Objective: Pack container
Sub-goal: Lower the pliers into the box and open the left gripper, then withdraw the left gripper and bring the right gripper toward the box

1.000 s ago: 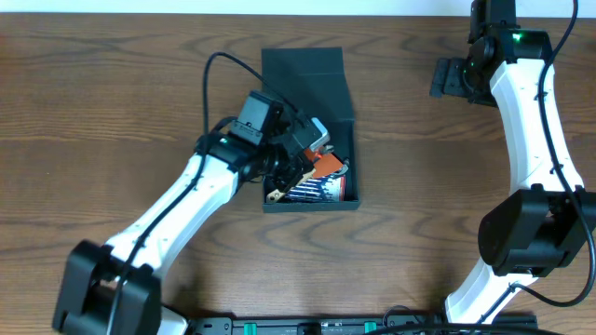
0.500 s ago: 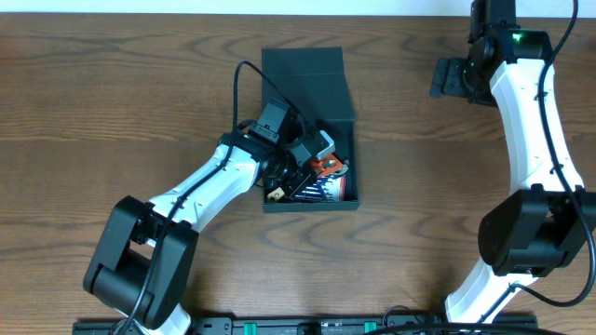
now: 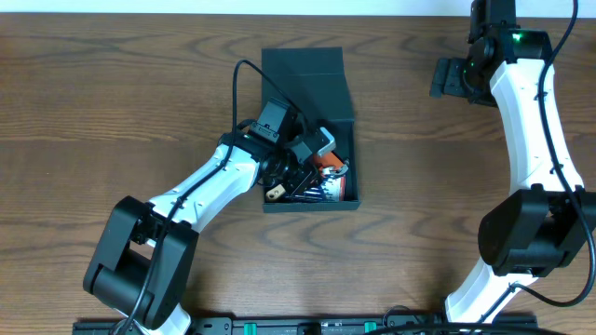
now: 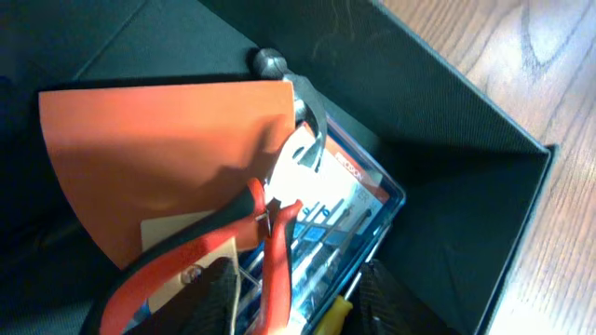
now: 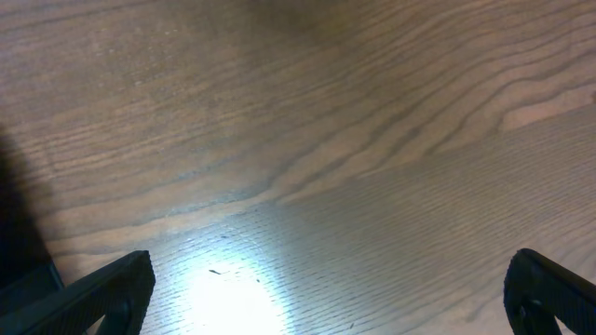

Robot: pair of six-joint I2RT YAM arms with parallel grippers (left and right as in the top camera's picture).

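We see a dark brown wooden table (image 3: 112,112) with a strong grain running across it, and the dark teal-green container (image 3: 312,206) sits directly on it. The container's lid (image 3: 303,67) is folded back and lies on the wood on the box's far side, while bare board stretches away to the left and right of the container. Well to the near side of the container, a black rail (image 3: 307,326) runs along the table's edge.

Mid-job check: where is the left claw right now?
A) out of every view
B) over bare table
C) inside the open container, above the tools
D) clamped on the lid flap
C: the left claw hangs inside the container, just above the red-handled pliers.
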